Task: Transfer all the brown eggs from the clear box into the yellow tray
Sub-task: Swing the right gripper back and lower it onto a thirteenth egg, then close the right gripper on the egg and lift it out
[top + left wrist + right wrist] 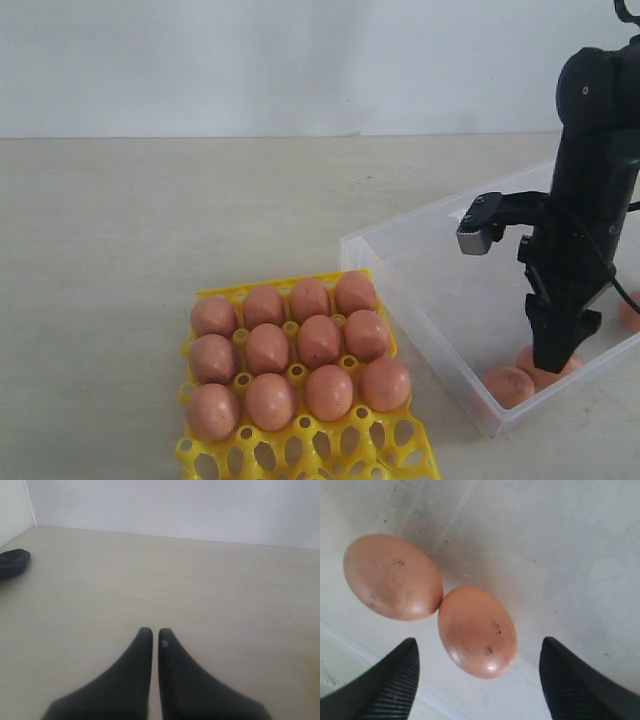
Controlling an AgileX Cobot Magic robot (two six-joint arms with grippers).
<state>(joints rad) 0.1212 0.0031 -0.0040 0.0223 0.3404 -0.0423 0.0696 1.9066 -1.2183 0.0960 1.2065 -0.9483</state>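
Yellow tray (300,452) up front, twelve brown eggs (318,340) seated, front sockets free. Left gripper (151,632) rests pressed together, out of play. Inside the clear box (420,300), right gripper (557,358) spread wide, straddling one egg (477,632) that touches its neighbour (392,577), apparently ready to pick.

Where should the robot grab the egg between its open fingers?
Come straight down from above and pinch the egg across its fat middle, one finger on each long side. It lies on its side, and the neighbouring egg touches only one end, so both sides look free for the right gripper.
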